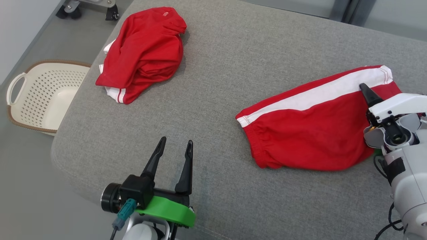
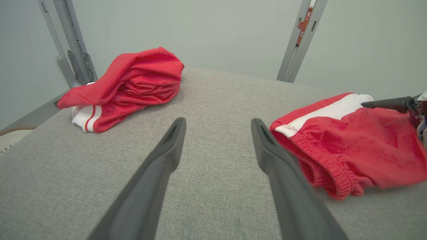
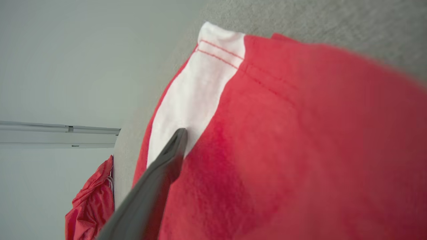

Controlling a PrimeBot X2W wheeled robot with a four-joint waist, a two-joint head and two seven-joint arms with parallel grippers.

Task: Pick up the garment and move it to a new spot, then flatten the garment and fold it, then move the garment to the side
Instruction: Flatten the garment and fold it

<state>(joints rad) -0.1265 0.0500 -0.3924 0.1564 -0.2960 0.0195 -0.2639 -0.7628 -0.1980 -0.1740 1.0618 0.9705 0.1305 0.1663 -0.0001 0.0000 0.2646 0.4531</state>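
The red white-striped cloth shorts (image 1: pixel 310 133) look limp and light, best pinched at the waistband (image 1: pixel 255 146); left claw (image 1: pixel 175 146) and right claw (image 1: pixel 369 96) stand released.

The left claw (image 1: pixel 175 143) sits low at the left, its two dark fingers (image 2: pixel 160 160) pointing forward and spread wide with nothing between them. It is mounted on a green bracket (image 1: pixel 170 211) above a pale wrist (image 1: pixel 141 231). The right forearm (image 1: pixel 408 180) comes in from the right edge, white and bent at the wrist. The right claw (image 1: pixel 365 95) points forward and leftward with its jaws apart. One finger (image 3: pixel 160 166) shows, the other is hidden.
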